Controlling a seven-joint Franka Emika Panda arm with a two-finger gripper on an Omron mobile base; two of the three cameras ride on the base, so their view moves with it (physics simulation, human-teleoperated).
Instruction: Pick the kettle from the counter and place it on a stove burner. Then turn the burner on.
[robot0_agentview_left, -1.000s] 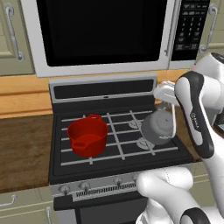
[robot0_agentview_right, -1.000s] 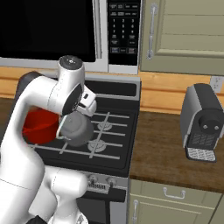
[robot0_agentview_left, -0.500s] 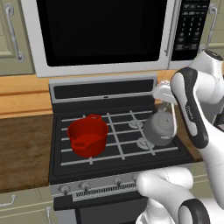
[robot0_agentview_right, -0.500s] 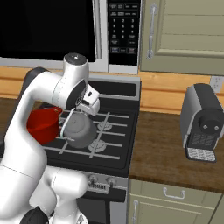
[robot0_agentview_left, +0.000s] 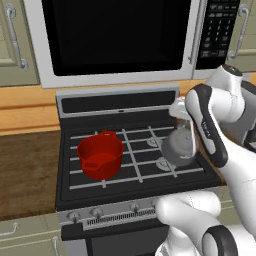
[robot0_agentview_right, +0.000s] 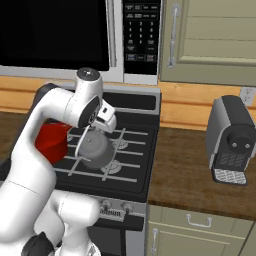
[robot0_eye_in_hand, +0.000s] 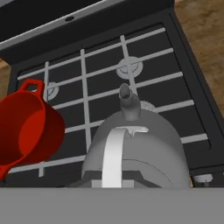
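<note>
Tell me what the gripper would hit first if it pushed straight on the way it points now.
The gripper points down, shut on the small squat grey metal kettle by its handle. Straight on, the kettle would likely meet the pale grate bars of the black cooktop first; depth is unclear.

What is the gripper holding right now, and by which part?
The gripper holds the kettle by the top of its arched wire handle, with the kettle hanging over the stove grates.
</note>
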